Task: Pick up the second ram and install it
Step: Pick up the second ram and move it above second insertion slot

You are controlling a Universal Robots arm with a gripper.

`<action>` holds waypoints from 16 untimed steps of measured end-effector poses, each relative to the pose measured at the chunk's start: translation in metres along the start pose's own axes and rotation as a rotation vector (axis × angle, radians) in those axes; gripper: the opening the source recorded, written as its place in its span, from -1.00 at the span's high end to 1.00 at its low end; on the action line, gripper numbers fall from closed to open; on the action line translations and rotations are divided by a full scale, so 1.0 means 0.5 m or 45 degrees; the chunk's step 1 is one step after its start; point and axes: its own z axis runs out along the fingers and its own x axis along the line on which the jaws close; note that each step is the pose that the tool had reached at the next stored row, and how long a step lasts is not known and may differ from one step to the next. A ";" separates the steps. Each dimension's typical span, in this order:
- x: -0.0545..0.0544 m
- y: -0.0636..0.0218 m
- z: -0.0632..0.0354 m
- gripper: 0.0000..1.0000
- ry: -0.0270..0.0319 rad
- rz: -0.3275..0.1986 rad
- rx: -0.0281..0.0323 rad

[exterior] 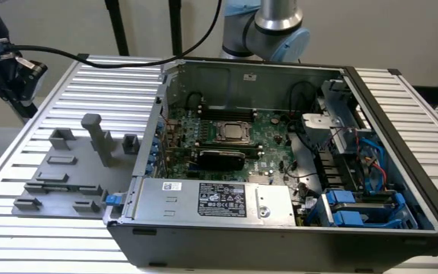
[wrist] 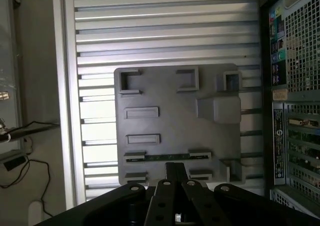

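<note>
Claw (wrist: pixel 176 170) pinched shut, holding nothing. The second ram (wrist: pixel 155 157) lies crosswise just past its tips, seated in the grey holder tray (wrist: pixel 175 110).

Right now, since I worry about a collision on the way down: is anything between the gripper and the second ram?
Nothing visible does. In the wrist view the second ram lies uncovered between blocks of the grey holder plate, and the shut gripper points at it with only open air between.

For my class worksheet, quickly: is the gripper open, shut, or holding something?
Gripper: shut, holding nothing; the second ram lies in the grey holder.
</note>
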 end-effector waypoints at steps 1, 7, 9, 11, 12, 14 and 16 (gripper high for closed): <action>0.000 0.000 0.000 0.79 -0.0001 0.000 0.0000; 0.000 0.000 0.000 0.79 -0.0001 0.000 0.0000; 0.000 0.000 0.000 0.79 0.0000 0.000 0.0000; 0.000 0.000 0.000 0.79 0.0000 0.000 0.0000; 0.000 0.000 0.000 0.79 0.0000 0.000 0.0000; 0.000 0.000 0.000 0.79 0.0010 -0.017 -0.0003; 0.000 0.000 0.000 0.79 0.0030 -0.061 -0.0013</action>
